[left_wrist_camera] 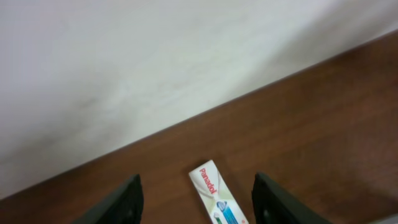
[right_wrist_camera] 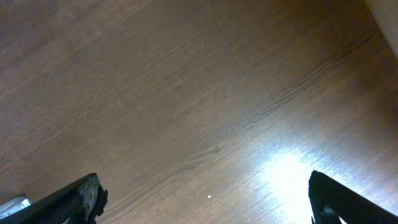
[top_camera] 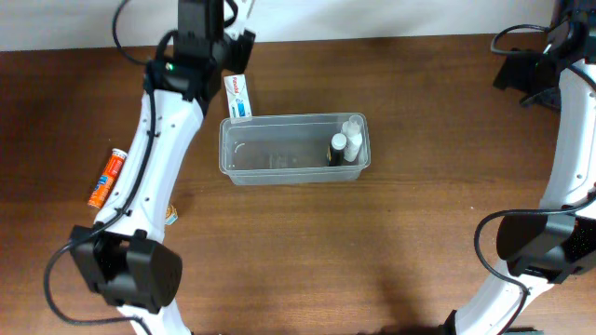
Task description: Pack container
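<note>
The clear plastic container (top_camera: 226,149) lies in the middle of the table. Small white bottles (top_camera: 354,128) and a white-capped black bottle (top_camera: 337,147) stand at its right end. A white Panadol box (top_camera: 239,97) lies on the table by the container's far left corner. My left gripper (top_camera: 235,58) hovers over the box, open and empty. In the left wrist view the box (left_wrist_camera: 217,196) lies between the spread fingers (left_wrist_camera: 199,205). My right gripper (top_camera: 526,70) is far off at the back right, open and empty over bare wood (right_wrist_camera: 205,199).
An orange tube (top_camera: 107,177) lies at the left of the table, and a small item (top_camera: 171,216) lies next to the left arm. A white wall (left_wrist_camera: 155,62) rises behind the table's far edge. The right arm's base (top_camera: 535,247) stands at the right.
</note>
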Available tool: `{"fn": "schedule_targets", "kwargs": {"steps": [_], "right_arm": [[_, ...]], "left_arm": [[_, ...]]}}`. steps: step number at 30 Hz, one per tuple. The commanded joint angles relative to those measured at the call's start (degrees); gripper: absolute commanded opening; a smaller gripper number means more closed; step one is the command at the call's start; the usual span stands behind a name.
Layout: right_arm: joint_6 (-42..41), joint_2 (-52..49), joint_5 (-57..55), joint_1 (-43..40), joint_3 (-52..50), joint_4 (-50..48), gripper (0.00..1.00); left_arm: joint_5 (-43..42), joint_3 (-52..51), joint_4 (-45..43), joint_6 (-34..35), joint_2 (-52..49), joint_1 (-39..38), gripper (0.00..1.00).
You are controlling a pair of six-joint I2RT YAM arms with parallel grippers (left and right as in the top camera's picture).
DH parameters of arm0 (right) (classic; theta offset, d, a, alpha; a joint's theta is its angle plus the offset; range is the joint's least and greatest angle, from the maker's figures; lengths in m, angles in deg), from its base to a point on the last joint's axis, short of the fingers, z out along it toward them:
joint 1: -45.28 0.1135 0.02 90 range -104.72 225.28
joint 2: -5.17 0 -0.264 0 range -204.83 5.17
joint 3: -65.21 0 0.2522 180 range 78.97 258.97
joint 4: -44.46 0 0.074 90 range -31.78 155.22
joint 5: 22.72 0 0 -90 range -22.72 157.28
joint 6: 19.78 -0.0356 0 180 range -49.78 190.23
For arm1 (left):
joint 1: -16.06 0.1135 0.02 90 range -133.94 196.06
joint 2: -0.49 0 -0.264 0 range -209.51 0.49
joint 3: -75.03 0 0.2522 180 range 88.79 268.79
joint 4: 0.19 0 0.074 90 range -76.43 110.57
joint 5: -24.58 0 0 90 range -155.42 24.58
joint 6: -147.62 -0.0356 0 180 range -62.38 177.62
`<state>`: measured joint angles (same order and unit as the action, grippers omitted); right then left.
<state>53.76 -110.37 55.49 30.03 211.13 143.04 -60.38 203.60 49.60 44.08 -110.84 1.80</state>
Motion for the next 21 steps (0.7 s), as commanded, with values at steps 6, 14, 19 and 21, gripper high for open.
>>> {"fn": "schedule_targets", "kwargs": {"steps": [6,14,19,21], "right_arm": [[-0.6,0.1,-0.9,-0.2,0.3,-0.2,0.98],[-0.6,0.1,-0.9,-0.2,0.3,-0.2,0.98],[-0.6,0.1,-0.9,-0.2,0.3,-0.2,0.98],[-0.5,0.1,-0.9,-0.2,0.3,-0.2,0.98]], "left_arm": [[0.8,18.9,11.2,5.9,-10.6,0.4,0.62],[0.8,19.3,14.1,8.7,-19.3,0.6,0.69],[-0.6,19.3,14.8,10.4,-23.0,1.0,0.69],[-2.1,19.3,15.1,10.6,-24.1,1.4,0.69]]}}
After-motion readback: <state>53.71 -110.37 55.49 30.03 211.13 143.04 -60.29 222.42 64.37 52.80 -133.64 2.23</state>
